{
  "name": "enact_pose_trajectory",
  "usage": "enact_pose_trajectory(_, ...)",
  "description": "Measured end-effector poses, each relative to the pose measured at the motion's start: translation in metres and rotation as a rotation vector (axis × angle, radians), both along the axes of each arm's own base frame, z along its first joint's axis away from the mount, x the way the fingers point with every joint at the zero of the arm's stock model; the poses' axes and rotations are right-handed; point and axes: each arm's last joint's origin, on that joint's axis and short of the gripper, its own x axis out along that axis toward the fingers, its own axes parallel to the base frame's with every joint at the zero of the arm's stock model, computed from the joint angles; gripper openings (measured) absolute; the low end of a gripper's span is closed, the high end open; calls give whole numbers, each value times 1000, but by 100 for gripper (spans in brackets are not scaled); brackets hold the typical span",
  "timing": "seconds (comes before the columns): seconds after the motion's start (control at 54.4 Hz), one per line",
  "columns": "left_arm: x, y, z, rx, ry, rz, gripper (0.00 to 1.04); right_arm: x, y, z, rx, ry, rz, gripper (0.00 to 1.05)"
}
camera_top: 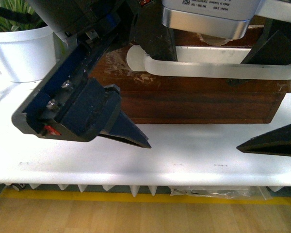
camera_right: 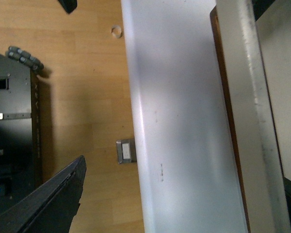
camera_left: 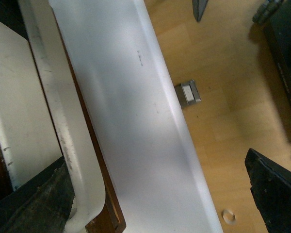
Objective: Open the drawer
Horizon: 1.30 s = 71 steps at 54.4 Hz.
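Observation:
The drawer point(camera_top: 194, 99) is a dark brown, scuffed wooden front upright in a wooden chest on the white table, with a long white bar handle point(camera_top: 213, 68) across it. My left gripper point(camera_top: 153, 97) is open and straddles the handle's left end, one finger low over the table, the other behind the bar. My right gripper point(camera_top: 237, 114) is open and straddles the handle's right end. The left wrist view shows the handle point(camera_left: 63, 126) and the drawer edge point(camera_left: 99, 160) between the left gripper's point(camera_left: 155, 199) fingers. In the right wrist view the handle point(camera_right: 247, 111) lies between the right gripper's point(camera_right: 169, 204) fingers.
A white plant pot point(camera_top: 22, 53) stands at the back left of the white table point(camera_top: 184, 160). A silver device point(camera_top: 208, 19) hangs above the drawer. Below the table edge are wooden floor, a yellow line point(camera_top: 136, 198), a metal floor box point(camera_left: 188, 93) and the black robot base point(camera_right: 12, 136).

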Motion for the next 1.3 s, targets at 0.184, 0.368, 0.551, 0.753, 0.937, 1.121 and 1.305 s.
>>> enact_pose_trajectory(0.184,5,9,5,-129,-72,97,99,1,-4,16,98,-103,-55,96)
enact_pose_trajectory(0.368,2,18,16,-270,-149,197,98,-6,-17,33,188,-220,-132,96)
enact_pose_trajectory(0.551,2,34,29,-450,-262,366,98,-18,-30,39,277,-323,-225,96)
enact_pose_trajectory(0.753,-12,70,36,-674,-419,674,98,-43,-55,40,422,-481,-464,96)
enact_pose_trajectory(0.937,-59,122,3,-918,-399,1138,98,-87,-80,15,629,-486,-825,96)
enact_pose_trajectory(1.121,-109,147,-37,-1065,-292,1439,98,-121,-85,-16,707,-467,-1033,96)
enact_pose_trajectory(1.305,-144,157,-60,-1166,-328,1637,98,-146,-88,-38,780,-476,-1194,96)
